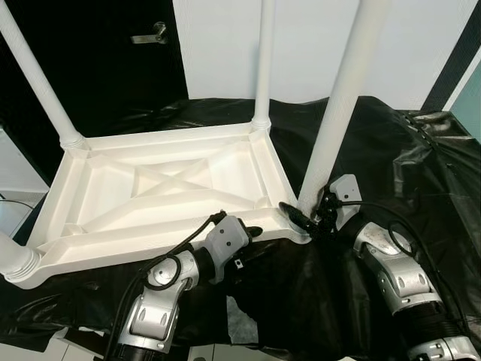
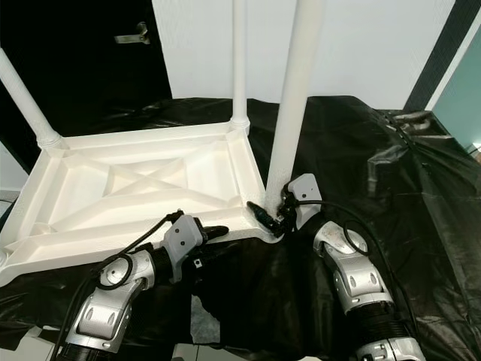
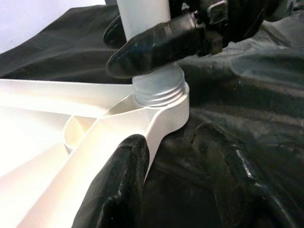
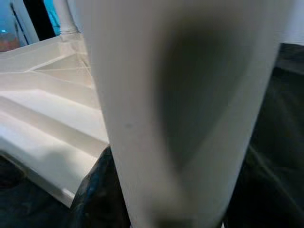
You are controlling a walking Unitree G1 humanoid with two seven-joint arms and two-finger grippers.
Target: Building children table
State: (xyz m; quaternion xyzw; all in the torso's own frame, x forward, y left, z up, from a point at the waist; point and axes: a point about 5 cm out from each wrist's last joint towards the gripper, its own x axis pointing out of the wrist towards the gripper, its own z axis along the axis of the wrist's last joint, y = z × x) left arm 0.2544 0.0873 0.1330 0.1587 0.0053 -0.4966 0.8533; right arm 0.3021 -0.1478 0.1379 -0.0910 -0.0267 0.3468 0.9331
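The upturned white plastic tabletop (image 1: 161, 192) is lying on black plastic sheeting (image 1: 421, 173). Its near-right white tubular leg (image 1: 338, 105) is being grasped by the right gripper (image 1: 307, 218); the spread-open left gripper (image 1: 252, 233) is hovering by the tabletop's edge.

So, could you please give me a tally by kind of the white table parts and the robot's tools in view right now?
White table legs standing in the corner sockets: 4, including the near right leg
White upturned tabletop: 1
Robot tools: 2, the left tool at the tabletop's near edge and the right tool clamped on that leg's base
Total: 7
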